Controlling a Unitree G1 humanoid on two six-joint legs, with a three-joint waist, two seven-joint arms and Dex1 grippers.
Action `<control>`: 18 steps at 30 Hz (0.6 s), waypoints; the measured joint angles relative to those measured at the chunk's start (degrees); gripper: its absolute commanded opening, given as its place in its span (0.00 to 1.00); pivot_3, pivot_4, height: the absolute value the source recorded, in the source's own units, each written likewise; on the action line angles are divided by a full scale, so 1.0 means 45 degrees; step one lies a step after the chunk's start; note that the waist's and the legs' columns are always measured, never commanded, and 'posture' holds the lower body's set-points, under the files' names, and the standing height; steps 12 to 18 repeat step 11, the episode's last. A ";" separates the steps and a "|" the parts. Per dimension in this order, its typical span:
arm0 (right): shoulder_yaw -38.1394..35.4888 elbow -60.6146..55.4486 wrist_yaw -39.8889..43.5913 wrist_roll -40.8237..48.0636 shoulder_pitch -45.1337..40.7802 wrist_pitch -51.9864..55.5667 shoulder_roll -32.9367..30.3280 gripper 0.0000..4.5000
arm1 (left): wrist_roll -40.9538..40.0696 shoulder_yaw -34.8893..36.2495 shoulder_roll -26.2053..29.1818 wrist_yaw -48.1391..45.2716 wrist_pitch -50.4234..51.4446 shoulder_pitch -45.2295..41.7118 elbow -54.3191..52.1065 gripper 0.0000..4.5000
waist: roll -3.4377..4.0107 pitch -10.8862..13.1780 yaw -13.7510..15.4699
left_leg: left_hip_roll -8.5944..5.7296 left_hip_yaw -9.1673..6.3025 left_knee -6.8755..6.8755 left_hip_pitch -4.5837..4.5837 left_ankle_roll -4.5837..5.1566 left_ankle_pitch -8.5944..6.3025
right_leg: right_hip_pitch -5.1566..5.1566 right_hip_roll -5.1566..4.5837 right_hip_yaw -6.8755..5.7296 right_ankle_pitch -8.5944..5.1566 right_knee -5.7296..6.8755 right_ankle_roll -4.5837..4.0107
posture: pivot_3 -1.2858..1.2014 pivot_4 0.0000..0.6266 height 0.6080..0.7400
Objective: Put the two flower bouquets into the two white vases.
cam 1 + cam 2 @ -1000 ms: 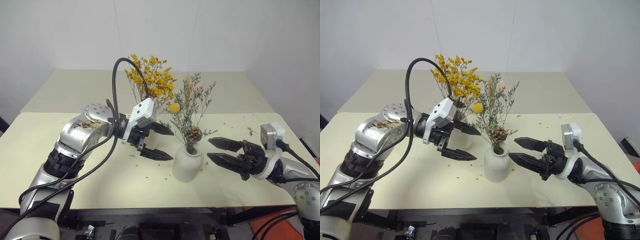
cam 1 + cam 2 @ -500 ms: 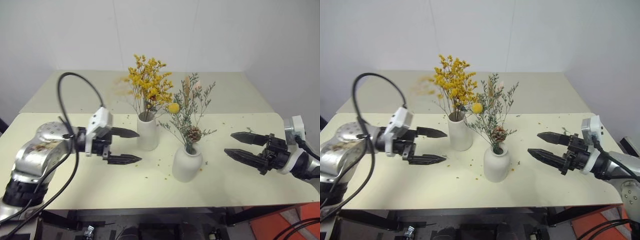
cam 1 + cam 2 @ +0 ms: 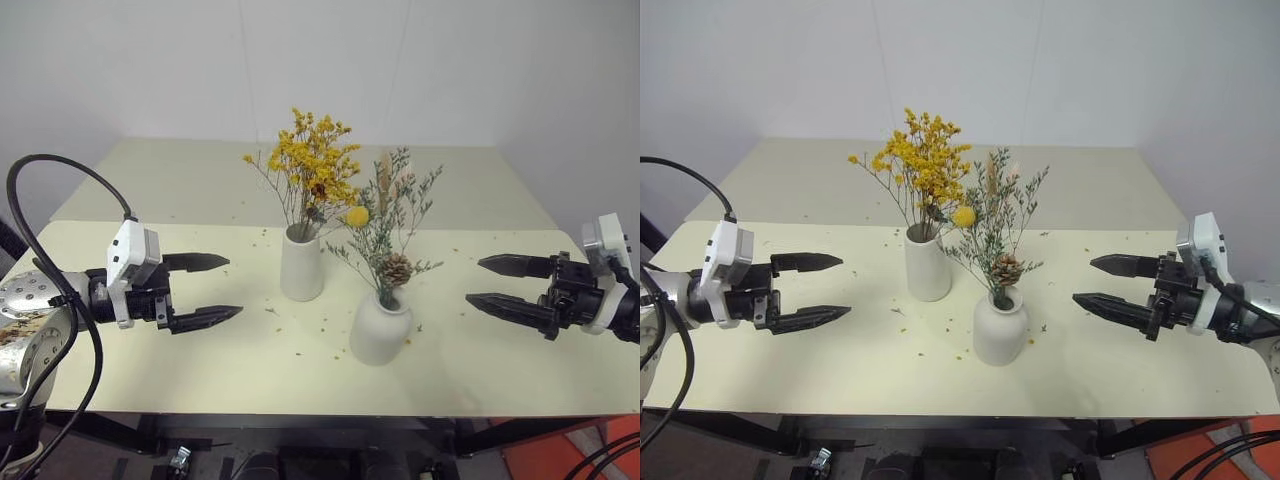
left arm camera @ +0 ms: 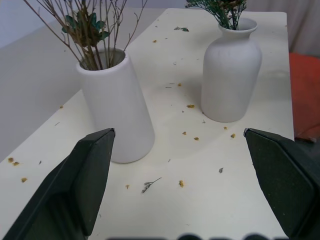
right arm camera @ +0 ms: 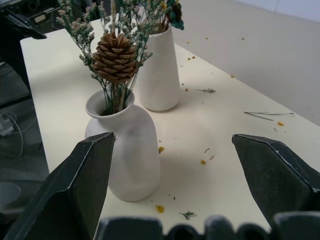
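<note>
The taller white vase (image 3: 302, 266) stands mid-table and holds the bouquet of dense yellow-orange blossoms (image 3: 315, 168). Just right of it and nearer to me, the shorter rounded vase (image 3: 380, 328) holds the grey-green bouquet (image 3: 386, 212) with its yellow ball flower and brown cone (image 5: 115, 55). My left gripper (image 3: 232, 287) hovers open and empty well to the left of the tall vase, pointing at it. Off to the right of the short vase, my right gripper (image 3: 474, 280) is likewise open and empty, pointing toward it. Both vases (image 4: 117, 110) (image 4: 230, 75) stand upright.
The pale yellow table (image 3: 200, 370) is sprinkled with small fallen blossoms and stem bits (image 4: 150, 184) around the vases. A second table surface (image 3: 180, 180) lies behind, against a white wall. An orange object (image 3: 545, 455) sits on the floor at the lower right.
My left gripper has drawn back to the left, away from the tall vase. The right gripper has pulled away to the right of the short vase. Both stayed open.
</note>
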 measured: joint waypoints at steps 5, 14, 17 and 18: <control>0.0024 -0.0015 -0.0088 -0.0587 0.0115 -0.0103 -0.0001 0.99 | -0.0003 0.0001 0.0000 0.0007 -0.0208 0.0158 0.0135 1.00 | 0.0000 0.0000 -0.0009 | 0.0001 0.0001 0.0000 0.0001 0.0000 0.0000 | -0.0001 0.0001 0.0000 0.0000 0.0001 -0.0001 | 0.52 0.24 1.00; 0.0018 -0.0197 -0.0094 -0.0833 0.0377 -0.0103 -0.0001 0.99 | -0.0001 -0.0023 0.0076 -0.0001 -0.0377 0.0154 0.0416 1.00 | 0.0000 0.0000 -0.0026 | 0.0002 0.0002 0.0000 0.0002 0.0000 0.0000 | 0.0000 0.0001 0.0000 0.0000 0.0001 -0.0001 | 0.52 0.24 1.00; 0.0018 -0.0197 -0.0094 -0.0833 0.0377 -0.0103 -0.0001 0.99 | -0.0001 -0.0023 0.0076 -0.0001 -0.0377 0.0154 0.0416 1.00 | 0.0000 0.0000 -0.0026 | 0.0002 0.0002 0.0000 0.0002 0.0000 0.0000 | 0.0000 0.0001 0.0000 0.0000 0.0001 -0.0001 | 0.52 0.24 1.00; 0.0018 -0.0197 -0.0094 -0.0833 0.0377 -0.0103 -0.0001 0.99 | -0.0001 -0.0023 0.0076 -0.0001 -0.0377 0.0154 0.0416 1.00 | 0.0000 0.0000 -0.0026 | 0.0002 0.0002 0.0000 0.0002 0.0000 0.0000 | 0.0000 0.0001 0.0000 0.0000 0.0001 -0.0001 | 0.52 0.24 1.00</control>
